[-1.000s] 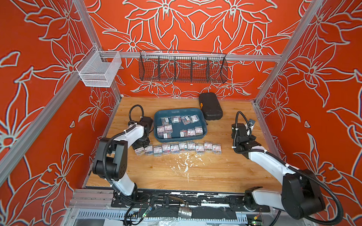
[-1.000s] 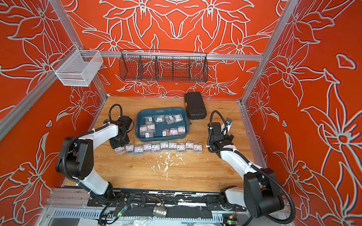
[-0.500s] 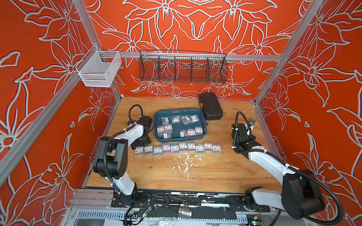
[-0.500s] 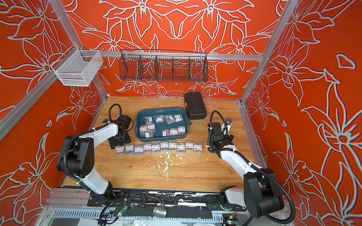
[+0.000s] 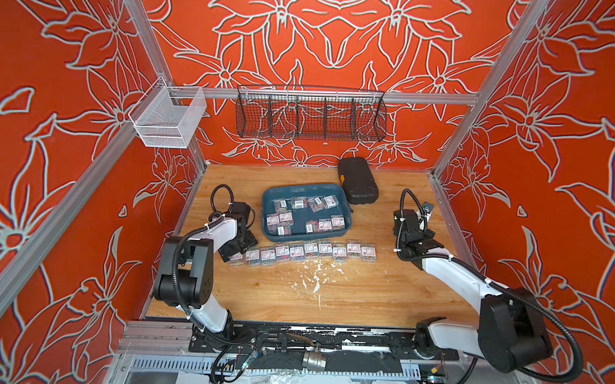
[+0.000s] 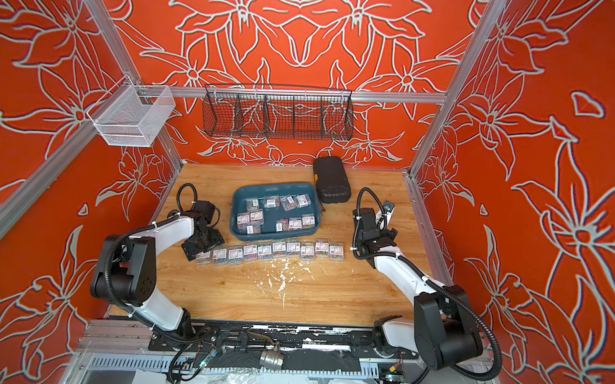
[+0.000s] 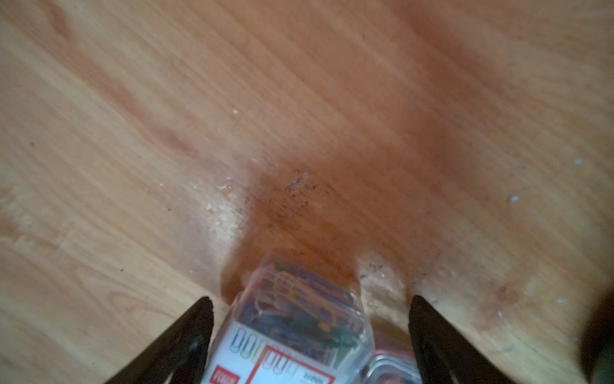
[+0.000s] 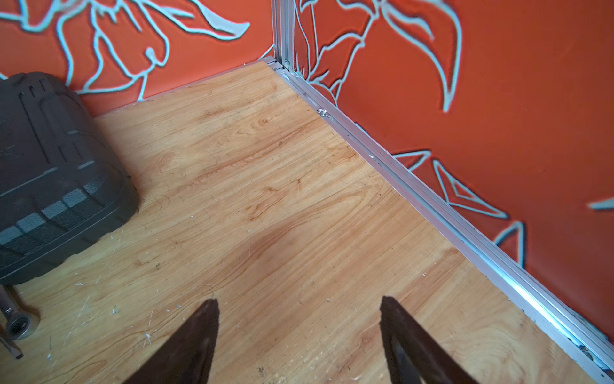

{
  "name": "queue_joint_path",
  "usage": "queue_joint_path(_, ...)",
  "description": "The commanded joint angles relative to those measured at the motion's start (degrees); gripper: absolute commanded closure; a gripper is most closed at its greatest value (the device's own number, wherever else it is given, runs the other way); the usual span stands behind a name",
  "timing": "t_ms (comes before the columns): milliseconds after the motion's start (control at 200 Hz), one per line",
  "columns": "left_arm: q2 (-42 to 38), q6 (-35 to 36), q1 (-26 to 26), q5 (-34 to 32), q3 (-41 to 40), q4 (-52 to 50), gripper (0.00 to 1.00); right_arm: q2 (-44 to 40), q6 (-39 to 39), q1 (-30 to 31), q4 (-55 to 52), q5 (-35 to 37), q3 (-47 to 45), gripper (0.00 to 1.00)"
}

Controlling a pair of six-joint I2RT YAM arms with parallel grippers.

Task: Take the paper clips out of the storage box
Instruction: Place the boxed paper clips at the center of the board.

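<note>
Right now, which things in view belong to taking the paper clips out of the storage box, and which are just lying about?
Part of the job: storage box; paper clips inside it; more in a row on the table; open left claw straddling the row's end box.
Lying about: black hard case; black wire basket; white mesh basket.

Walls (image 5: 322, 42): orange-red, pale outlined flowers, on three sides. Aluminium posts (image 5: 484, 83) at back corners; rail (image 5: 425, 97) across back wall. Black wire basket (image 5: 310, 114) hangs from rail; white mesh bin (image 5: 168, 119) by left post. Floor (image 5: 330, 299): light wood-grain board, white flecks (image 5: 313, 274) near middle, scuffed. Metal trim (image 8: 432, 199) along floor edges. Light even, shadows soft.
</note>
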Motion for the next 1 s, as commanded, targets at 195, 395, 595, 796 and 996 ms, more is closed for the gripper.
queue_joint_path(195, -4.24, -0.23, 0.25, 5.71, -1.35, 2.68, 0.1, -0.65, 0.7, -0.22, -0.16, -0.37, -0.36, 0.22)
queue_joint_path(395, -4.22, 0.65, 0.29, 3.81, -0.51, 1.07, 0.1, -0.69, 0.63, -0.2, -0.16, -0.47, -0.37, 0.22)
queue_joint_path(595, -3.64, 1.12, 0.35, 3.05, 0.53, -0.25, 0.1, -0.62, 0.44, -0.2, 0.06, -0.68, -0.37, 0.21)
queue_joint_path(796, -10.57, 2.62, 0.35, 2.44, -1.98, 0.29, 0.09, -0.12, -1.75, -0.14, 0.94, -3.98, 0.48, 0.24)
queue_joint_path(996, -19.17, 4.53, 0.36, 4.04, -6.74, 3.7, 0.06, -1.44, -2.75, 0.28, -2.15, -15.24, 4.46, 0.32)
